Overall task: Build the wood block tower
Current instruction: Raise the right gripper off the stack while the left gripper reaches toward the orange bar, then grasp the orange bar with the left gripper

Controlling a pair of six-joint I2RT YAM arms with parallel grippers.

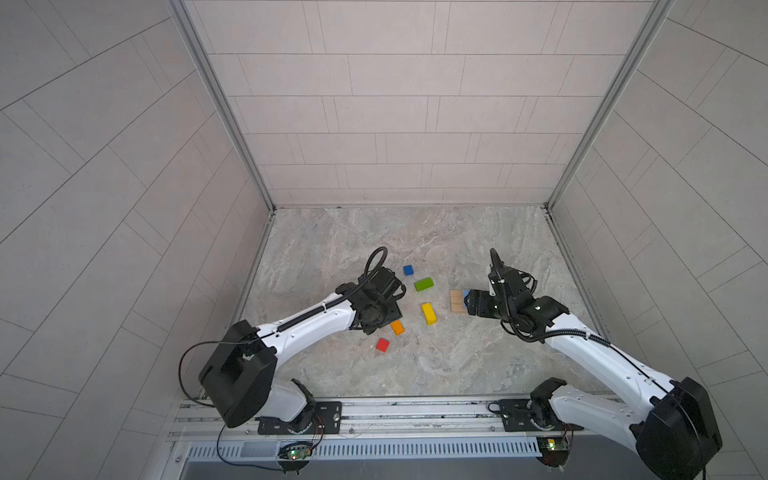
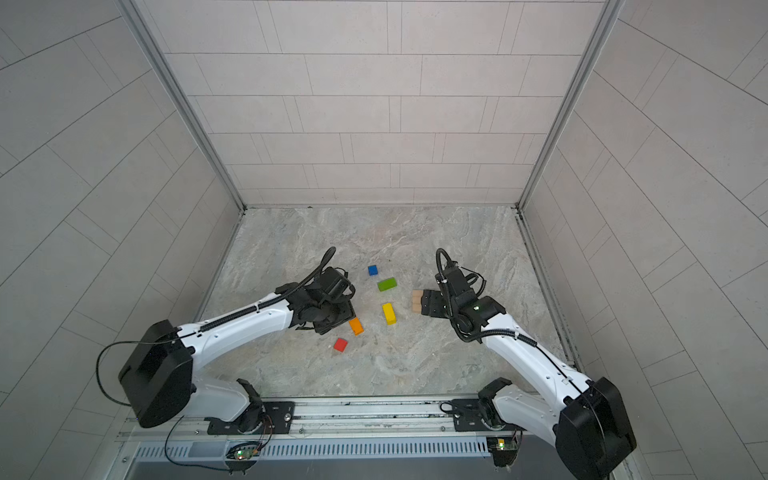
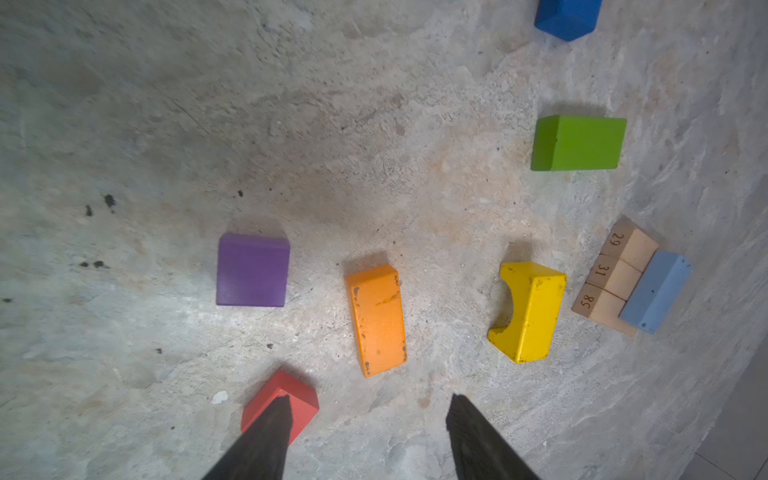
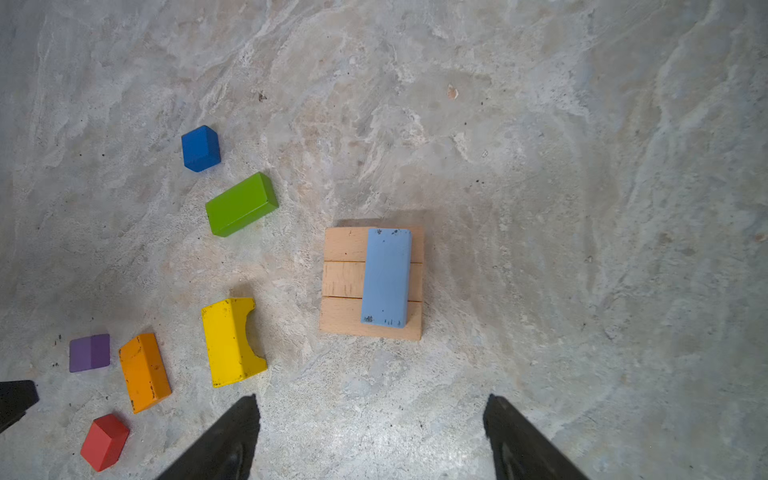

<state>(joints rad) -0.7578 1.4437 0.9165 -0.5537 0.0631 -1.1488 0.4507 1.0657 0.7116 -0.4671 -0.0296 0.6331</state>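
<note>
Currently on the bench: ten wooden blocks.

- **Near edge:** red cube (image 1: 382,345), orange bar (image 1: 397,327), purple cube (image 3: 252,270), yellow arched block (image 1: 429,313).
- **Mid-bench, right:** tower (image 2: 417,301), so far three tan bars (image 1: 456,301) side by side with a light-blue bar (image 4: 386,277) across them.
- **Farther:** green bar (image 1: 424,284), dark-blue cube (image 1: 408,270).
- **Handling:** probably light, rigid, smooth-painted. Best pinched across narrow sides, mid-length.
- **Left claw** (image 3: 370,399): open, empty, by the red cube.
- **Right claw** (image 4: 372,399): open, empty, over the tower.

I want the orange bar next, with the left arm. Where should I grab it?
Come straight down on the orange bar and close the jaws across its narrow width at mid-length, on the two long side faces. It lies flat on the table, and the purple cube and yellow block on either side sit clear of it, leaving room.
</note>
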